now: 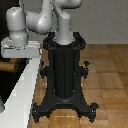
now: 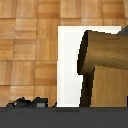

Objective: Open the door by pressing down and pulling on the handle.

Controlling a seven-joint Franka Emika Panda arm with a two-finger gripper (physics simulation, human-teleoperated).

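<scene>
A wooden parquet floor (image 1: 107, 75) covers the ground, laid in square blocks of warm brown strips that alternate in grain direction. It looks lighter and glossier near the exterior view's right. Behind it, far across the scene, a plain grey-beige wall (image 1: 105, 20) rises without windows or furniture. The wrist view shows the same parquet close up, evenly lit, with clear seams between blocks.

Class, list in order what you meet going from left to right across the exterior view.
White door edge → robot arm → black pedestal → wooden floor.
</scene>
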